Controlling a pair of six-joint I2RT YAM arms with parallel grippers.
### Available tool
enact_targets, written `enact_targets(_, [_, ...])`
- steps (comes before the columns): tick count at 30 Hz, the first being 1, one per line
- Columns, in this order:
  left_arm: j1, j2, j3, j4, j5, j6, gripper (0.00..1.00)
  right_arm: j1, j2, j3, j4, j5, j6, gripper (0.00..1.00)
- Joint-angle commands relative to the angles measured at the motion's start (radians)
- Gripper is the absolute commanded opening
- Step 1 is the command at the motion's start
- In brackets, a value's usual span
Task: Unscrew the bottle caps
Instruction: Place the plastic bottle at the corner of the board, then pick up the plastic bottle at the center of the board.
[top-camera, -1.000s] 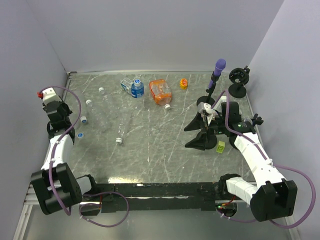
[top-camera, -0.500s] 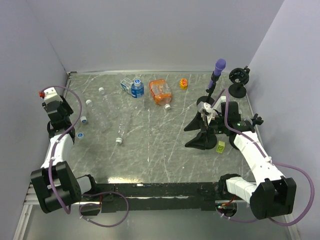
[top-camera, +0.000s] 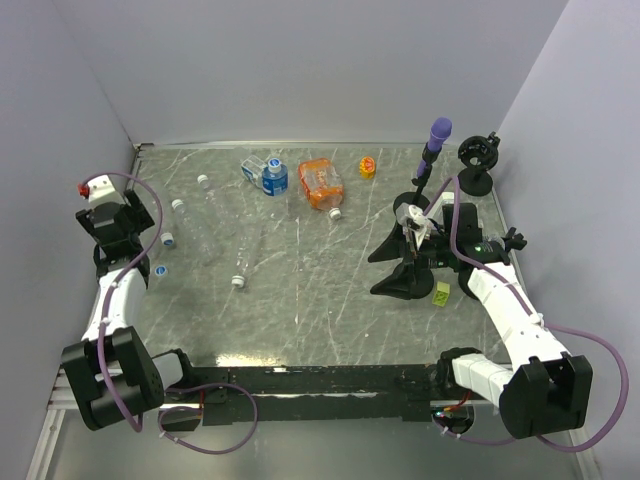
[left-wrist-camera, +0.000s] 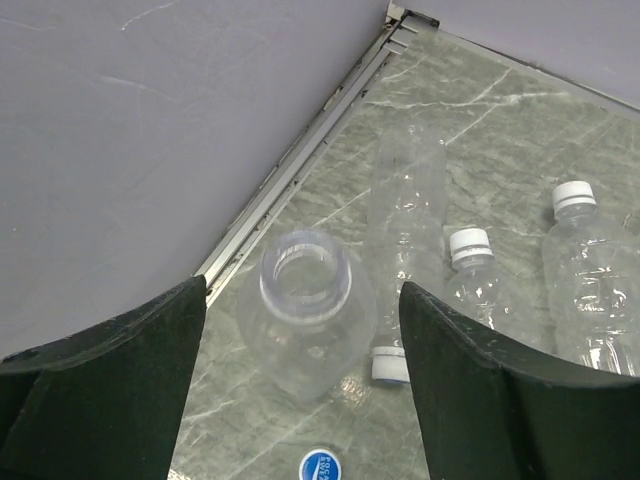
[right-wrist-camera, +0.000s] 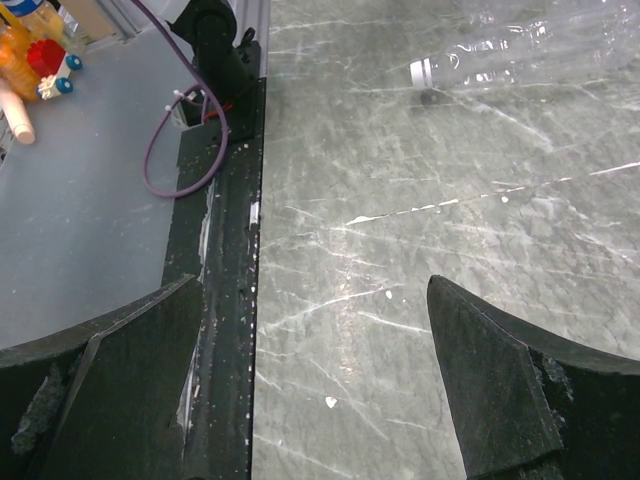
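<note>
The left pincer (left-wrist-camera: 302, 288) stands open, its two dark fingers (left-wrist-camera: 120, 370) wide apart at the lower corners of the left wrist view. Between them stands an upright clear bottle (left-wrist-camera: 305, 330) with its neck uncapped, a gap showing on either side. A loose blue cap (left-wrist-camera: 322, 465) lies on the counter (left-wrist-camera: 480, 120) just below it, at the bottom edge of the frame. To the right lie three more clear bottles, each wearing a white cap: one (left-wrist-camera: 388, 366) beside the open bottle, one (left-wrist-camera: 470, 243) in the middle right, one (left-wrist-camera: 575, 197) at the far right.

In the top view these sit along the left side of the counter, near the left wall. An orange bottle (top-camera: 320, 183) lies and a blue-capped bottle (top-camera: 274, 178) stands at upper centre.

The right pincer (right-wrist-camera: 315, 285) is also open, holding nothing, over bare counter; a capped clear bottle (right-wrist-camera: 500, 50) lies at the upper right of its view.
</note>
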Motion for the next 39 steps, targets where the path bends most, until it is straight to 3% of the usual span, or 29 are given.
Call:
enact_targets(1, [0.005,-0.036,0.071,-0.025,-0.018,-0.009,0.84,-0.010,0.001,0.006,0.008,-0.045,-0.037,0.99])
enact_targets(7, [0.005,-0.061,0.132,-0.092,-0.064,-0.021,0.97,-0.013,-0.001,0.004,0.006,-0.050,-0.040,0.99])
enact_targets(13, [0.005,-0.136,0.296,-0.317,-0.113,-0.130,0.96,-0.016,-0.001,0.006,-0.003,-0.042,-0.052,0.99])
enact_targets(20, [0.001,-0.217,0.434,-0.606,0.391,-0.325,0.97,-0.033,-0.008,0.009,-0.014,-0.026,-0.071,0.99])
enact_targets(22, [-0.051,-0.210,0.433,-0.695,0.483,-0.367,0.98,-0.039,-0.011,0.009,-0.017,-0.022,-0.074,0.99])
enact_targets(27, [-0.480,-0.150,0.421,-0.885,0.203,-0.371,0.99,-0.053,-0.016,0.006,-0.015,-0.024,-0.080,0.99])
enact_targets(29, [-0.565,-0.093,0.418,-0.945,0.110,-0.388,0.99,-0.059,-0.019,0.003,-0.014,-0.025,-0.080,0.99])
enact_targets(34, [-0.677,0.084,0.402,-0.939,-0.032,-0.390,0.99,-0.067,-0.016,-0.005,-0.006,-0.018,-0.082,0.99])
enact_targets(39, [-0.697,0.302,0.460,-0.921,-0.067,-0.367,0.97,-0.079,-0.013,-0.008,-0.005,-0.013,-0.086,0.99])
